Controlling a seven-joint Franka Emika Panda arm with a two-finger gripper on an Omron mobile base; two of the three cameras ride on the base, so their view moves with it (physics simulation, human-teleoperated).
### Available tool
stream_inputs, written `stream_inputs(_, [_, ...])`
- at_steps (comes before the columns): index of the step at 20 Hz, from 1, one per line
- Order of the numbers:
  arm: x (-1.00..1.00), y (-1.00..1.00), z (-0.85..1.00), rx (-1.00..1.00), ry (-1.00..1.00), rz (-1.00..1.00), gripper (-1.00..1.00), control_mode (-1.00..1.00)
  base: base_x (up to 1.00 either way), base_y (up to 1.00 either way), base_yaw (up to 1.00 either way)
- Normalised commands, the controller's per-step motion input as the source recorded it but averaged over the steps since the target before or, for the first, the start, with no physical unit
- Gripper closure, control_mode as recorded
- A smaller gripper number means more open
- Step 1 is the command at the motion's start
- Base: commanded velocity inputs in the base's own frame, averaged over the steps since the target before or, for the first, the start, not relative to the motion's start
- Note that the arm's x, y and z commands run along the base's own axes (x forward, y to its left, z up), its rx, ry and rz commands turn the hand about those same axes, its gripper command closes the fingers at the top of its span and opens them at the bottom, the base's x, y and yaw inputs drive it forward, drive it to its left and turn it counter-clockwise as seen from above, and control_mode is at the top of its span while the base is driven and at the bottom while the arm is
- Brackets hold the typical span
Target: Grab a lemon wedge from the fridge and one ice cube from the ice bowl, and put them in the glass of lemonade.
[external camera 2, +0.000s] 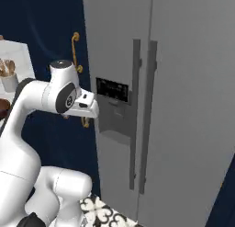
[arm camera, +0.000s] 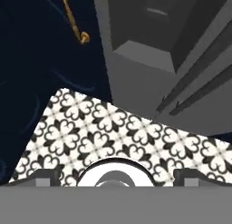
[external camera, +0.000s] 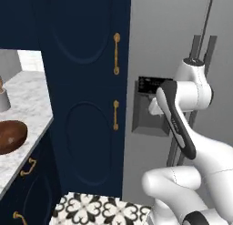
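Facing fridge — end effector spread, empty.

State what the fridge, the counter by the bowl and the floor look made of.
Fridge: seemingly brushed steel, plain matte grey.
Counter: likely marble or a look-alike, white with grey veins.
Floor: probably patterned tile, a repeating black-and-white motif.
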Motion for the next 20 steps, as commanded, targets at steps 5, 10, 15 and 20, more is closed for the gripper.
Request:
stream_inputs(5, [0.00, 0.00, 0.00, 0.00, 0.00, 0.00, -1.00, 1.00, 0.01, 0.38, 0.95])
stream_inputs(10, [0.00, 0.00, 0.00, 0.00, 0.00, 0.00, -1.00, 1.00, 0.14, 0.34, 0.90])
stream_inputs(15, [0.00, 0.00, 0.00, 0.00, 0.00, 0.00, -1.00, 1.00, 0.81, -0.08, 0.59])
stream_inputs(20, [0.00, 0.00, 0.00, 0.00, 0.00, 0.00, -1.00, 1.00, 0.98, -0.18, 0.11])
